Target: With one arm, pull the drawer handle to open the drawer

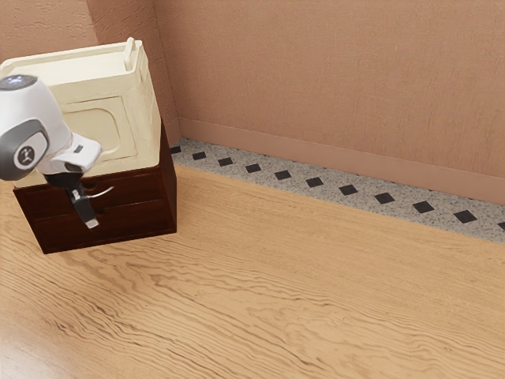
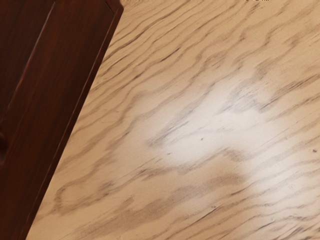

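I can't tell if the hand (image 1: 92,224) is clenched. The wood drawer (image 1: 138,186), near the tiled edge of the floor (image 1: 316,276), looks heavy; grab the pale bar (image 1: 102,193) mid-curve.

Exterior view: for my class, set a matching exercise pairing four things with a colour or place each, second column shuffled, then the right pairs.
Things
1. Box
2. Cabinet
3. Wall
4. Gripper

Colours and places
A. Pinkish brown
B. In front of the drawers
C. Cream
D. Dark reddish brown

Right pairs: 1-C, 2-D, 3-A, 4-B
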